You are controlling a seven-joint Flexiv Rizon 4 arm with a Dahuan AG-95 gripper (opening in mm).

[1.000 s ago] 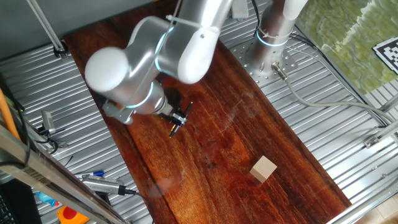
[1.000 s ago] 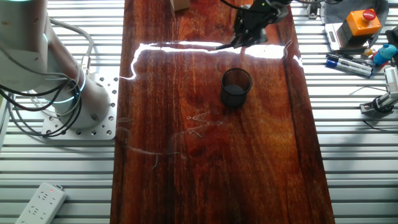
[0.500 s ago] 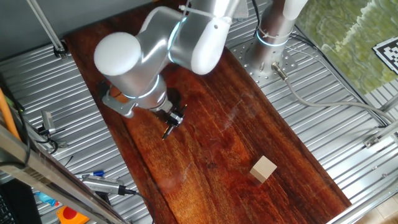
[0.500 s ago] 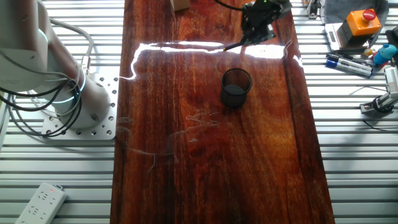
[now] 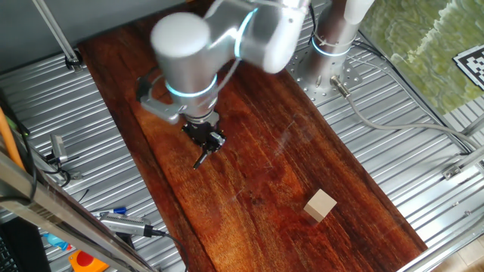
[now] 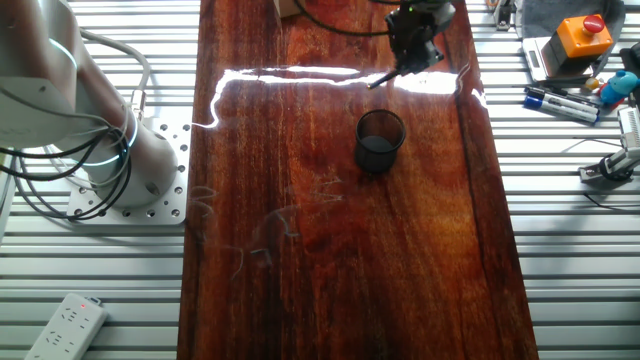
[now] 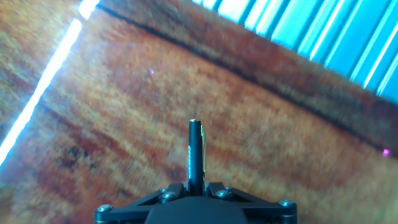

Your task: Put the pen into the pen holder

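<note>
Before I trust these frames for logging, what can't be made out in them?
- Pen holder: hidden behind the arm in one fixed view; outside the hand view.
- Pen: its rear end is buried in the gripper in the hand view; a tiny dark sliver in both fixed views.
- Tabletop: motion-blurred in the hand view.

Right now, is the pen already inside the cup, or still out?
Out. The gripper holds the pen above the wood, apart from the cup.

Robotics lab: ribbed aluminium bench [image 6: 580,280], bolted arm base [image 6: 130,185], emergency-stop button [image 6: 585,30].
</note>
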